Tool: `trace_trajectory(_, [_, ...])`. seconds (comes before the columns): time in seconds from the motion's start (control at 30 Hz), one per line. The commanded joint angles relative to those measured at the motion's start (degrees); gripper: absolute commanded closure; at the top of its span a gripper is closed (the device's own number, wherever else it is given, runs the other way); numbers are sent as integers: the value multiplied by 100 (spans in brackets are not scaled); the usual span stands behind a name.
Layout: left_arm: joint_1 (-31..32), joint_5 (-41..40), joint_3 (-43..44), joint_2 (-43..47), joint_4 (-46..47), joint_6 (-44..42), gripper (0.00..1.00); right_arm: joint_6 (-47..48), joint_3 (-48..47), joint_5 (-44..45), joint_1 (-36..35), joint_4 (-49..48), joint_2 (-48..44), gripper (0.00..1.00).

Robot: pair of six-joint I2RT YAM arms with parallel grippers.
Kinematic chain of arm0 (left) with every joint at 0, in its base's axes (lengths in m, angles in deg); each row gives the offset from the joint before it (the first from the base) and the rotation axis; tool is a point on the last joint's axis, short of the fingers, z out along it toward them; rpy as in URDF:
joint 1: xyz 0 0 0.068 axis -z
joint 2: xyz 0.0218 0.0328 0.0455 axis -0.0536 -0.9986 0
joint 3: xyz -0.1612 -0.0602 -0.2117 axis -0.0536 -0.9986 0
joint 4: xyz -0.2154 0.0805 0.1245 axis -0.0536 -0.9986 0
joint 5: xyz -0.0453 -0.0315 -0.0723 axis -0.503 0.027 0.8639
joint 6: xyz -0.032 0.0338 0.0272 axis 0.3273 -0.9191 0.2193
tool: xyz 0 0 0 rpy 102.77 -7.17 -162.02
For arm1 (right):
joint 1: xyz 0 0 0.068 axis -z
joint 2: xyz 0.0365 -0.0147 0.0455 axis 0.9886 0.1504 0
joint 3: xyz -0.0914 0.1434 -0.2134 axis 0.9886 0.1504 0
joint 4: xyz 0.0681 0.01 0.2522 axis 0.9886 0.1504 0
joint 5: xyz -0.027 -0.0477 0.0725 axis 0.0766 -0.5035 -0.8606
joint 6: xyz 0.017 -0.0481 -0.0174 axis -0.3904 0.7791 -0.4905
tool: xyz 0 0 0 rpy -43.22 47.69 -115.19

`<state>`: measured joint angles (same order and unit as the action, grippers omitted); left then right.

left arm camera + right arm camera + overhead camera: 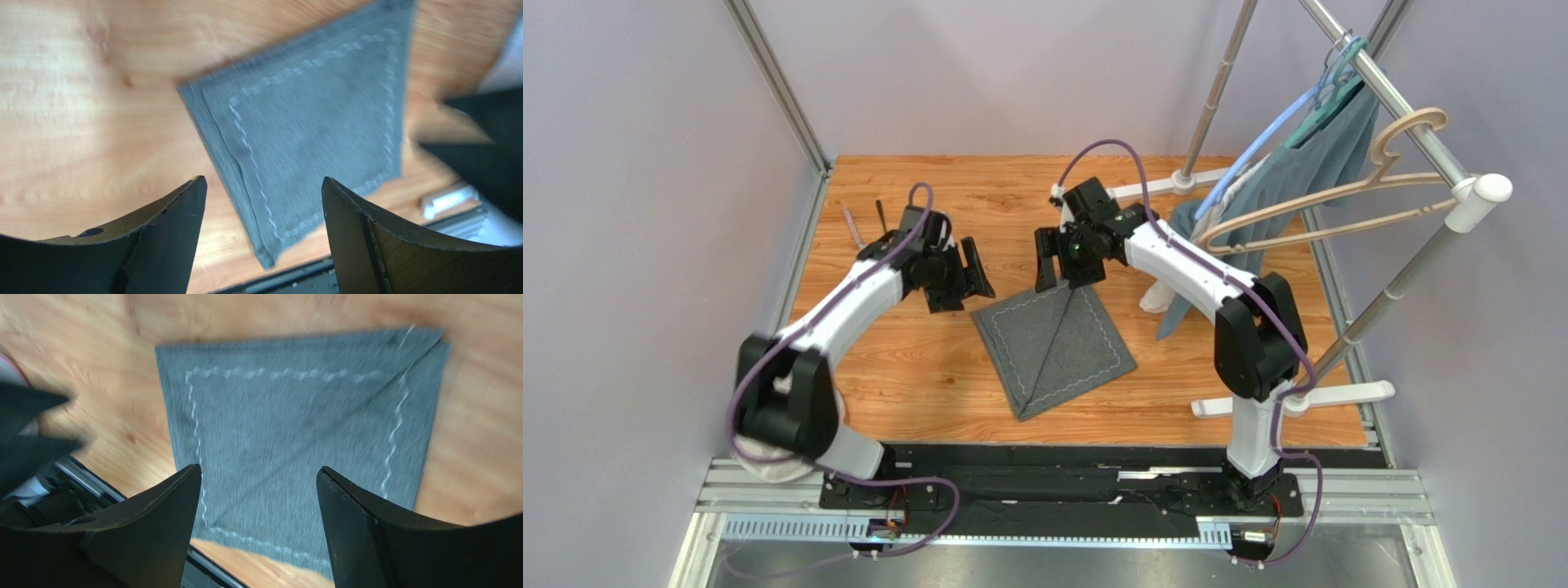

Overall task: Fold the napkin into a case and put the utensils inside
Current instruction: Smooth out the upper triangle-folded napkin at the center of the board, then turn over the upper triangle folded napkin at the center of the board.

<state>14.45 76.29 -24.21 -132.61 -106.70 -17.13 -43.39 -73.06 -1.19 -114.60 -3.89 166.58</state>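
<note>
The dark grey napkin [1053, 349] lies flat on the wooden table [891, 380], its pale stitching showing and a diagonal fold line crossing it from corner to corner. My left gripper [960, 282] hovers just off its far left corner, open and holding nothing. My right gripper [1060, 272] hangs over the far corner, also open and holding nothing. From the left wrist, the napkin [313, 122] lies beyond the spread gripper [263, 184]. From the right wrist, the napkin [294, 429] lies below the open gripper [258, 471]. The knife [852, 228] and black spoon [881, 216] rest at the back left.
A metal clothes rack [1382, 92] stands at the right with hangers and a teal-grey garment [1326, 141]; its white foot [1308, 398] lies on the table's right side. Grey walls close in the table's left and back.
</note>
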Motion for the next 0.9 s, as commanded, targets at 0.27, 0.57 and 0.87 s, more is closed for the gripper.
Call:
trace_trajectory(0.27, [-223, -31, 1107, -2220, -388, -390, 25, -113, 1496, 2081, -2325, 336, -1044, 26])
trace_trajectory(0.57, [-223, 127, 1019, -2845, -204, -56, 34, -289, 1410, 2204, -3019, 19, -676, 28])
trace_trajectory(0.87, [-223, -102, 913, -2748, -80, 6, 49, -289, 1164, 2372, -3495, -157, -105, 46])
